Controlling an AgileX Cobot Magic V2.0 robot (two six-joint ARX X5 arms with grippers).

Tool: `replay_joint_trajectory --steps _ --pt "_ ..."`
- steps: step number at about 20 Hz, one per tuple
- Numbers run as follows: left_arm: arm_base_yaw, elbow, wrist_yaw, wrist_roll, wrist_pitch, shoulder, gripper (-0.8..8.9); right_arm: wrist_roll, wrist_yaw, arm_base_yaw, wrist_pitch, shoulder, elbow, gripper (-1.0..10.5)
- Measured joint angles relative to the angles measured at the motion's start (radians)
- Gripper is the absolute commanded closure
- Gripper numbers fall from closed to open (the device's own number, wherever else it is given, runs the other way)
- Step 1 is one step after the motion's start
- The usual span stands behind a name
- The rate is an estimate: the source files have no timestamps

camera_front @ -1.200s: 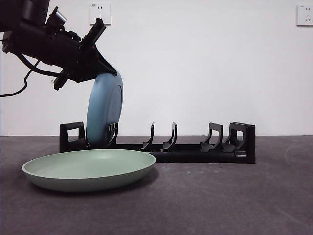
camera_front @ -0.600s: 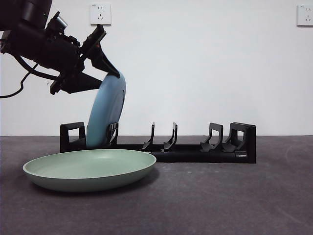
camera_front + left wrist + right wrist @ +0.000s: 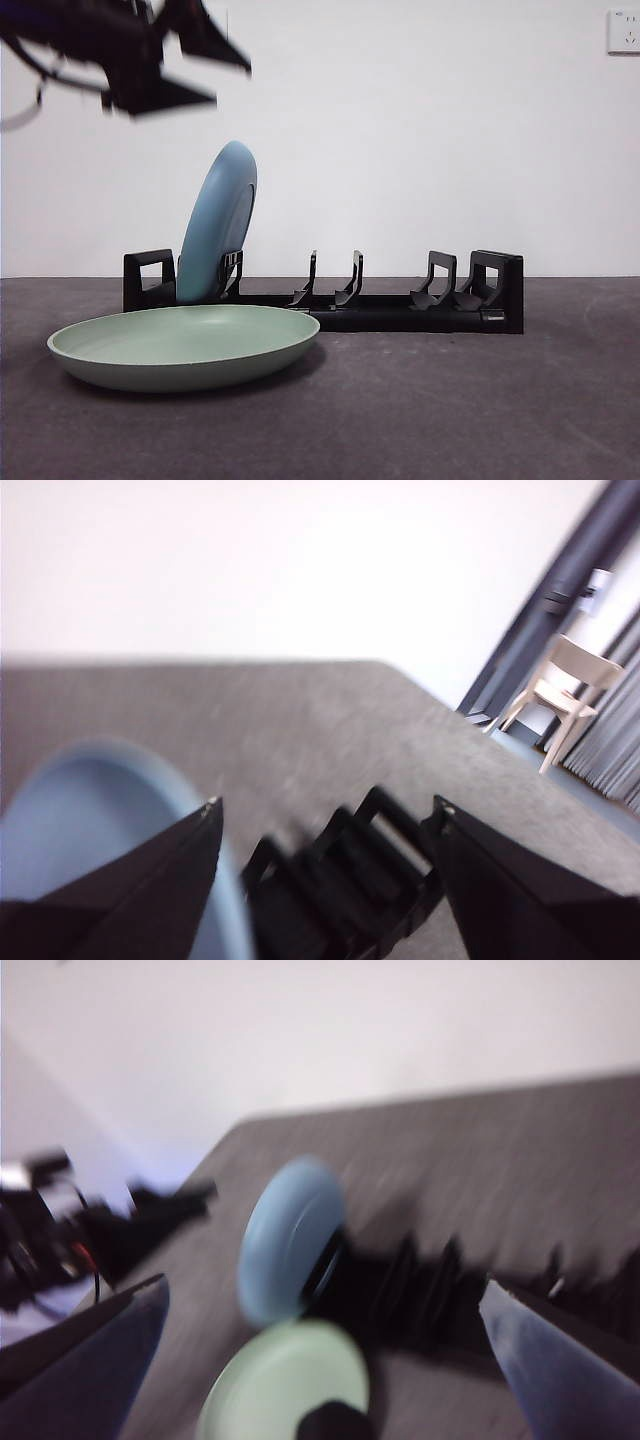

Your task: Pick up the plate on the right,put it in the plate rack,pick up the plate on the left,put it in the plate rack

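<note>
A blue plate [image 3: 218, 225] stands on edge in the left end slot of the black plate rack [image 3: 400, 310], leaning slightly right, with nothing holding it. A green plate [image 3: 185, 345] lies flat on the table in front of the rack's left end. My left gripper [image 3: 230, 85] hangs blurred at the top left, open and empty, above the blue plate. In the left wrist view my left gripper [image 3: 325, 810] looks down on the blue plate [image 3: 90, 810] and rack [image 3: 340, 870]. My right gripper [image 3: 320, 1295] is open, high above, seeing the blue plate [image 3: 290, 1235], green plate [image 3: 285, 1380] and rack [image 3: 430, 1290].
The rack's middle and right slots [image 3: 440, 285] hold nothing. A dark grey table [image 3: 480, 400] stretches to the right of the green plate. A white wall with a socket [image 3: 624, 30] stands behind. A pale chair [image 3: 560, 685] sits beyond the table's far corner.
The left gripper opened, let go of the blue plate and rose away upward. The blue plate stays leaning in the rack's left slot.
</note>
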Motion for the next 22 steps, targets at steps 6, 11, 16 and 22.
replay_joint_trajectory --steps 6,11,16,22 --pt "-0.037 0.005 0.004 0.256 -0.273 -0.241 4.67 0.003 -0.097 0.034 -0.112 0.104 0.000 5.1" --pt "-0.116 0.134 -0.108 0.525 -0.683 -0.387 4.68 -0.013 -0.101 0.118 -0.156 0.223 0.000 5.1" --pt "-0.243 0.304 -0.335 0.763 -1.092 -0.417 4.69 -0.023 -0.100 0.201 -0.135 0.372 0.000 5.1" --pt "-0.386 0.340 -0.557 0.847 -1.283 -0.412 4.68 -0.023 -0.100 0.274 0.008 0.634 0.000 6.1"
